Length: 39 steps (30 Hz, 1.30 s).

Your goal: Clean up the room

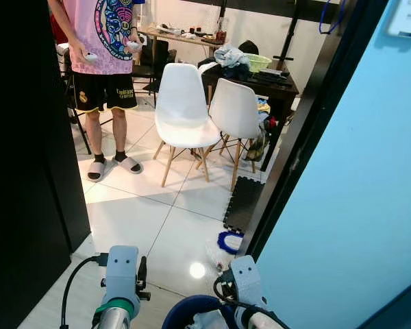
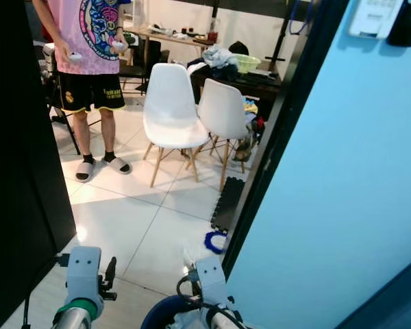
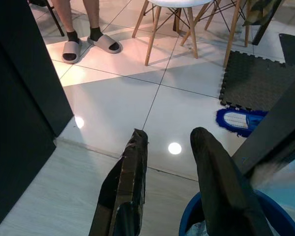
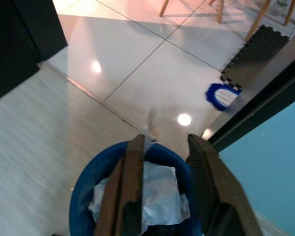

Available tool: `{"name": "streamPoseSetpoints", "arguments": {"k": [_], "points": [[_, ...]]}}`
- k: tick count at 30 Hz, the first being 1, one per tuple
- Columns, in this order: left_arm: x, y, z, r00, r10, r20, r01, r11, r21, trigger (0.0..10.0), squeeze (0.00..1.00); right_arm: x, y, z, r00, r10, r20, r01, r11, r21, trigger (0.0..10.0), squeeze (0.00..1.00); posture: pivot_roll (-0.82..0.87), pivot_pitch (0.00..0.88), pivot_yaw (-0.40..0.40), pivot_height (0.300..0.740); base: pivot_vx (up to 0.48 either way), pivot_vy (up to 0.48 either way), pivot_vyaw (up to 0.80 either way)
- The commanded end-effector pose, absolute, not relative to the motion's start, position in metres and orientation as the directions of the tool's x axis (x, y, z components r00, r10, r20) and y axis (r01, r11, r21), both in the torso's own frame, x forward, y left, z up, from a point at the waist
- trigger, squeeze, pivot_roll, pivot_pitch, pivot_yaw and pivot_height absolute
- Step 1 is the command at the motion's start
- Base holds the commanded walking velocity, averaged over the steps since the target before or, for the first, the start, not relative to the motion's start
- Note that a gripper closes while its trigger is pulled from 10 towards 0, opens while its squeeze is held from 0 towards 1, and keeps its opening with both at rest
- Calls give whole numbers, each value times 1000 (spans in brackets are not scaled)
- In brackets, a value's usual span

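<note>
Right gripper (image 4: 162, 147) hangs directly over a blue bin (image 4: 91, 182), fingers apart with a moderate gap, nothing between them. White crumpled stuff, paper or plastic (image 4: 160, 194), already lies in the bin. Left gripper (image 3: 169, 147) is beside the bin's rim, over the floor, fingers spread wide, empty too.

Risks, as a guess: both arms sit low and close to the bin, so a forward step or arm swing could knock it over and spill the trash. The dark door frame (image 1: 308, 123) stands tight on the right; the right arm could clip it while passing through. A blue slipper (image 1: 229, 241) lies on the tile just past the threshold, easy to step on or slide on, since the tile looks glossy. A person (image 1: 103, 62) stands ahead holding controllers, so moving into the room needs clearance.

Materials: gripper fingers are long, black, flat, look wrapped in tape or rubbery. Bin is round, smooth plastic, deep blue. Near floor is pale wood-grain plank (image 4: 34, 142), then shiny white tile (image 1: 151, 205) with lamp glare. A black foam mat (image 1: 245, 199) with a toothed edge lies by the frame. Two white moulded chairs (image 1: 185, 110) on splayed wooden legs; a dark table (image 1: 277, 86) behind is cluttered with clothes and a green basket (image 1: 257, 62). Wall on the right is flat light blue (image 1: 356, 192).
</note>
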<state>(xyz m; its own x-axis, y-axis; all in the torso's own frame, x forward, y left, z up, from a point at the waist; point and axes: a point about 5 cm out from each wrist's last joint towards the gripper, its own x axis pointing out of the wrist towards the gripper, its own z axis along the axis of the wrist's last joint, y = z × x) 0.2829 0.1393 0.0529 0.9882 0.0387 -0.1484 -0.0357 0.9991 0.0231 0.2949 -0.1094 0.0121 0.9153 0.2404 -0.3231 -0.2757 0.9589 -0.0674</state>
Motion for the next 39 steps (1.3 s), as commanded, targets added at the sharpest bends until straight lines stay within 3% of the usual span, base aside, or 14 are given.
{"name": "streamPoseSetpoints", "arguments": {"k": [1,20,39], "points": [[282,139,51,986,38,-164,-35,999,22,10000,0,293,-113,9,914,229,-335,-270,959,-82,10000,0,28,22,-51,740,0,0,0],[282,136,51,987,25,-156,-24,1000,9,10000,0,292,-115,22,952,214,-219,-232,971,-58,10000,0,15,21,-38,740,0,0,0],[283,131,53,988,4,-151,-8,1000,-28,10000,0,292,-115,24,957,204,-205,-218,975,-46,10000,0,10,22,-35,740,0,0,0]]}}
